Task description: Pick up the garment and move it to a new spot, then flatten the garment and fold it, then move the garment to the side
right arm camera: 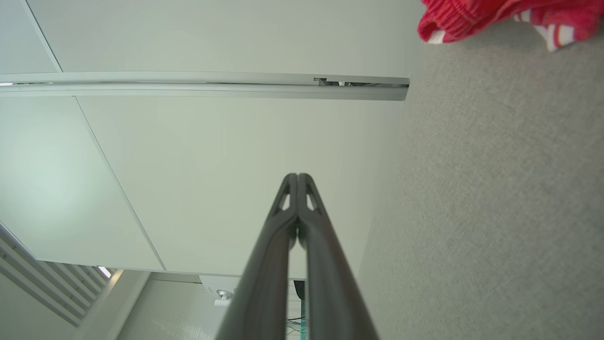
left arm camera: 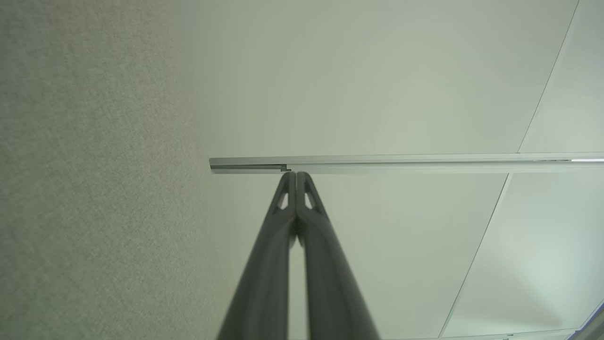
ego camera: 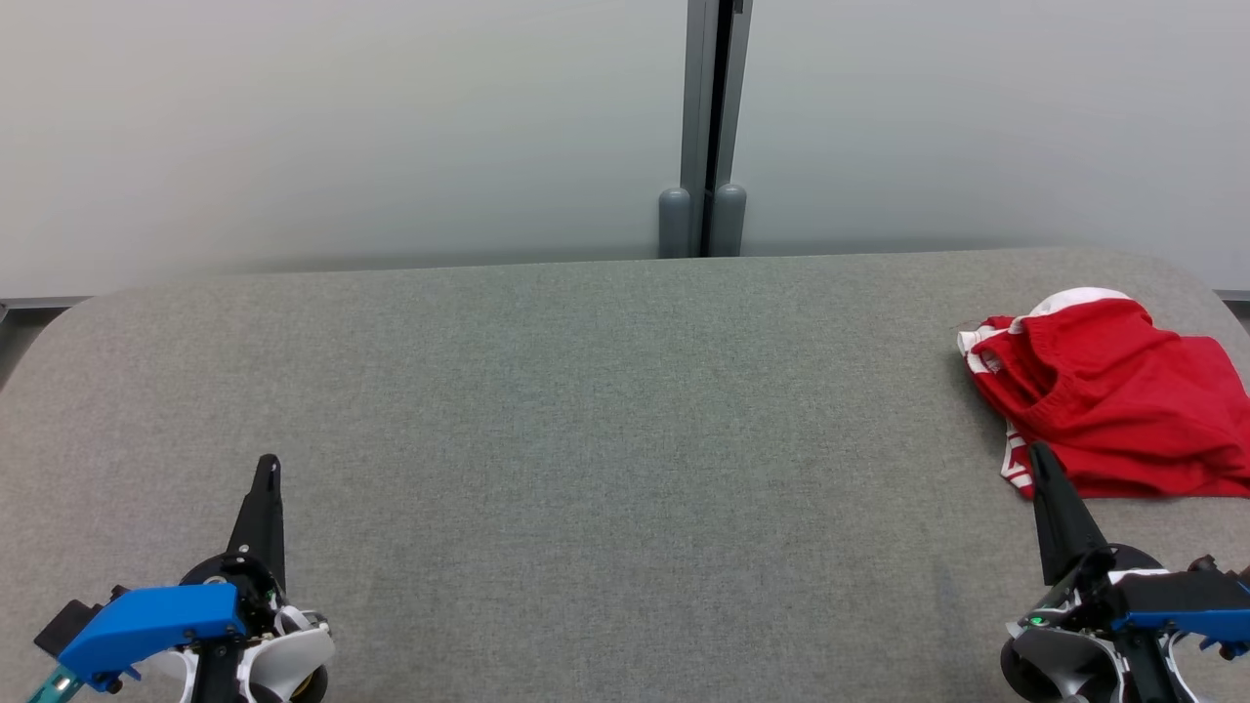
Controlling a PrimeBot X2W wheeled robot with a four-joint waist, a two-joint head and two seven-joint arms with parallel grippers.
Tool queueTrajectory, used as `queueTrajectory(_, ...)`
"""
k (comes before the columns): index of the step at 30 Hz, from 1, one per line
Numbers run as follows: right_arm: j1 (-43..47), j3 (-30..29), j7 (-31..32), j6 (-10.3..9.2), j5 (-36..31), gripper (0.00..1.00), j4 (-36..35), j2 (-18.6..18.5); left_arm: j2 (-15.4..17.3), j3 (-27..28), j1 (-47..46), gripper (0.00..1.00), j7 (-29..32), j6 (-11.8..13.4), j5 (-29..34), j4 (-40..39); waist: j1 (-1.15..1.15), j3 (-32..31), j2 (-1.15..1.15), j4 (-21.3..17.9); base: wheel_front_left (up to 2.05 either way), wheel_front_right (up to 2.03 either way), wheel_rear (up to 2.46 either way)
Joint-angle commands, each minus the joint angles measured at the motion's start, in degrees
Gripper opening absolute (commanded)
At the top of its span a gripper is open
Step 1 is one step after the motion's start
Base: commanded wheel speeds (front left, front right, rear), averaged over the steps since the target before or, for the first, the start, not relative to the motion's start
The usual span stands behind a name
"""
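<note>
Garment (ego camera: 1113, 400) (red, white trim) lies crumpled at bench (ego camera: 586, 410) far right, close to rounded right corner and right edge. Right gripper (ego camera: 1037, 457) nearer: tip just beside garment's near-left hem, garment ahead and to its right. Fingers pressed together, nothing held. Left gripper (ego camera: 267, 467) well apart at lower left, fingers together too, empty. Garment long axis roughly left-right, waistband toward left. Wide bare bench centre and left gives room for new spot. Risk: cloth near right edge could slip off (judgement).
</note>
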Motion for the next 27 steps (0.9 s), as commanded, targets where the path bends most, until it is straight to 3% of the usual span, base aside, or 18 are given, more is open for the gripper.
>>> queueTrajectory(1, 0.1, -0.1, 0.2, 0.02, 0.2, 0.0, -0.2, -0.4, -0.2, 0.2, -0.5, 0.0, 0.2, -0.3, -0.2, -0.3, 0.0, 0.0, -0.02, 0.0, 0.0, 0.0, 0.0)
queueTrajectory(27, 0.1, -0.1, 0.2, 0.02, 0.2, 0.0, -0.2, -0.4, -0.2, 0.1, -0.5, 0.0, 0.2, -0.3, -0.2, -0.3, 0.0, 0.0, -0.02, 0.0, 0.0, 0.0, 0.0)
